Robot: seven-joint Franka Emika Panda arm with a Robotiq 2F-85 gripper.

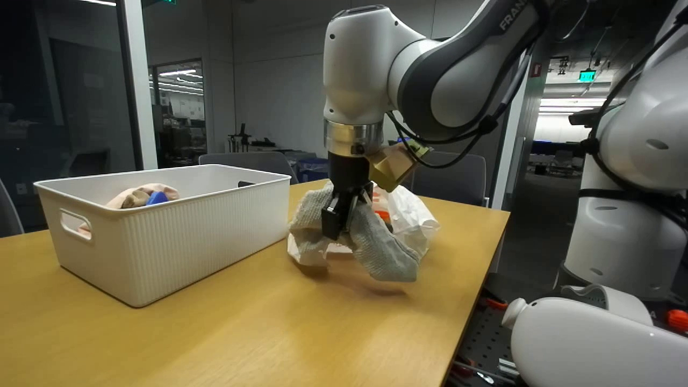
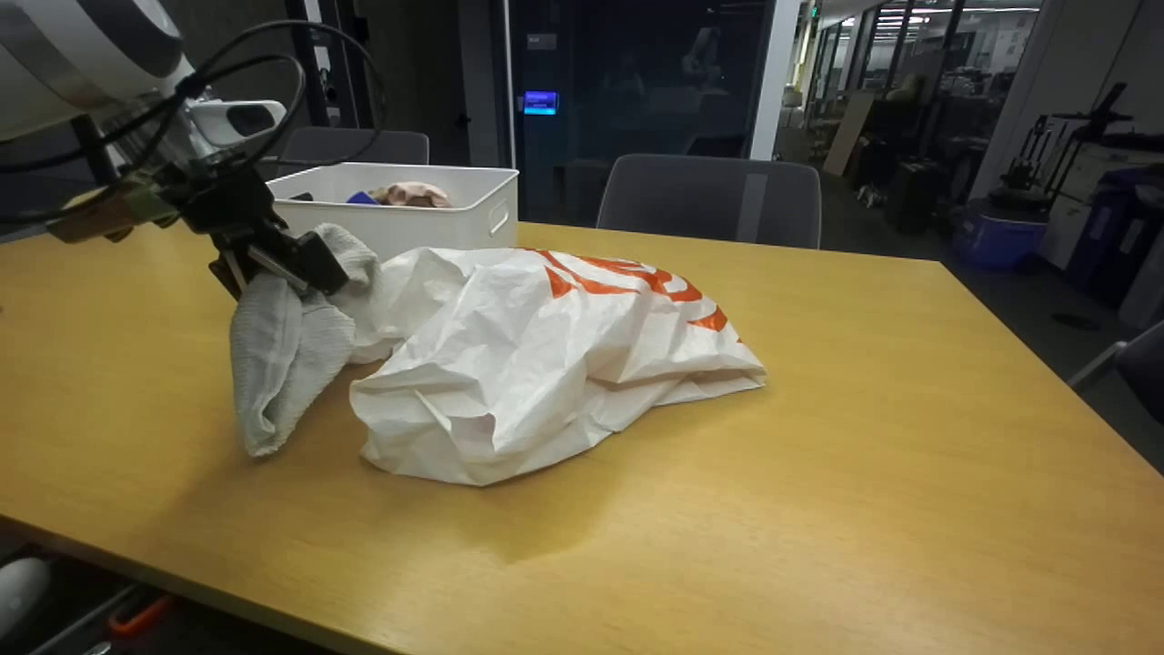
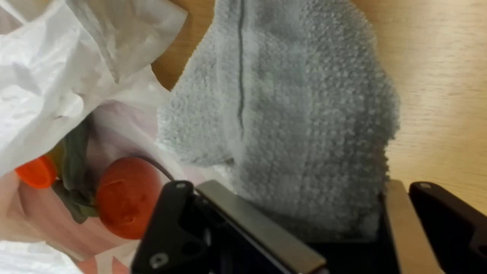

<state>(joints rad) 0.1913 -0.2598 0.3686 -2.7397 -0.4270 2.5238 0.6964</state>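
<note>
My gripper [image 1: 341, 223] points down over the wooden table, shut on a grey terry cloth [image 1: 382, 247]. Both ends of the cloth droop from the fingers, and shadow shows beneath its lower end in both exterior views. In the wrist view the cloth [image 3: 300, 114] fills the space ahead of the jaws and covers where they pinch it. Right beside it lies a crumpled white bag [image 2: 555, 355] with orange print. Through the bag's mouth the wrist view shows a round red object [image 3: 129, 198], a small orange piece [image 3: 37, 172] and a dark green item [image 3: 76, 152].
A white ribbed bin [image 1: 209, 236] stands on the table [image 1: 258, 333] near the bag. Inside it are a beige item [image 1: 134, 197] and a blue one [image 1: 157, 198]. Grey chairs [image 2: 709, 200] line the table's sides. Black cables loop from the arm.
</note>
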